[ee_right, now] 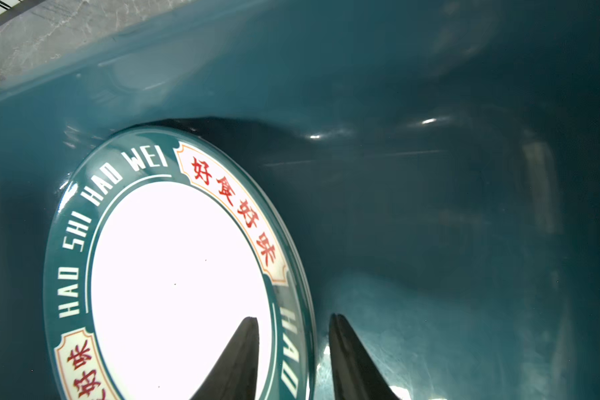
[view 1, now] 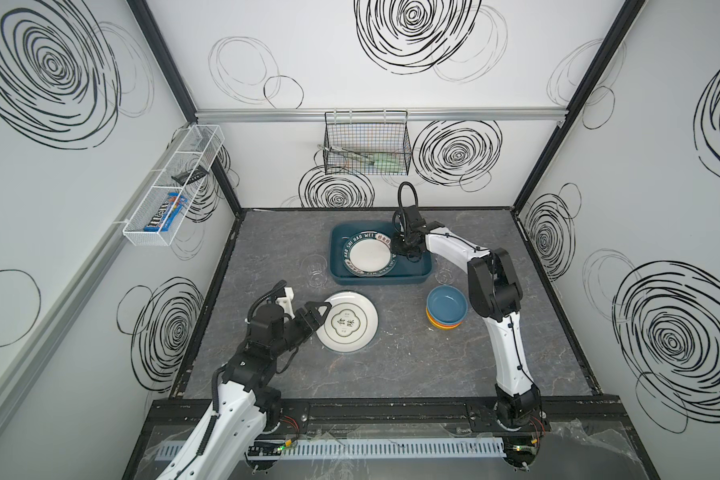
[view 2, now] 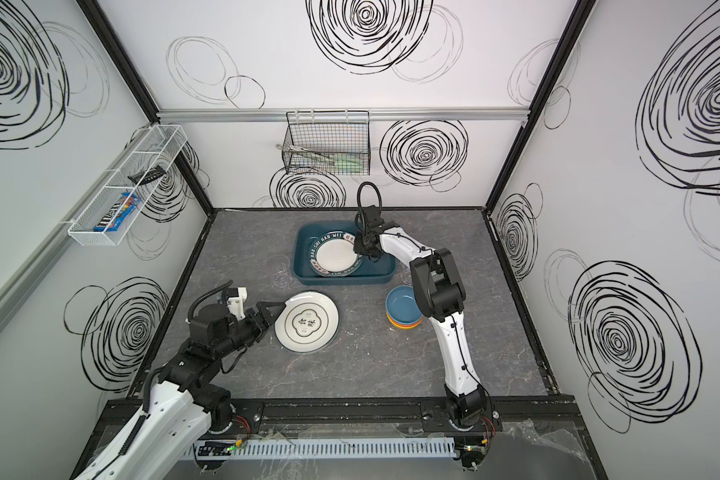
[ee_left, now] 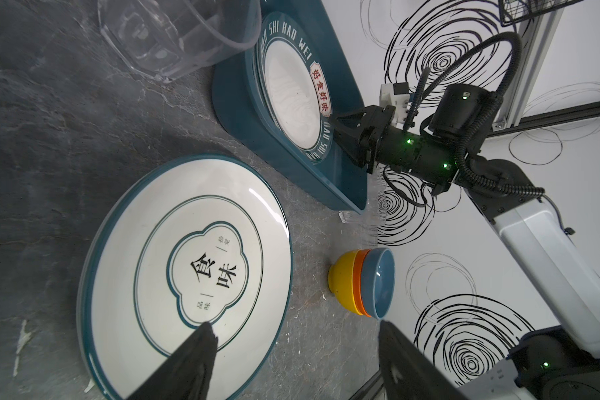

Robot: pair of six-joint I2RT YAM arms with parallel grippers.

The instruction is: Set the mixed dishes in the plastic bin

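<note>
Crosswise, plastic bin (view 1: 380, 279), long axis left-right; plate (view 1: 367, 254) face-up inside

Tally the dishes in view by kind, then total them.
Plates: 2 (bin plate in the plastic bin, table plate); any hidden beneath cannot be told
Bowls: 3, stacked (blue bowl, orange bowl, yellow bowl)
Clear cups: 2 (left cup, right cup)
Total: 7

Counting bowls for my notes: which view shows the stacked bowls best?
Left wrist view: the stacked bowls appear side-on, yellow, orange and blue all distinct. Both top views look down into the blue bowl, the others only slivers. The right wrist view misses them.
</note>
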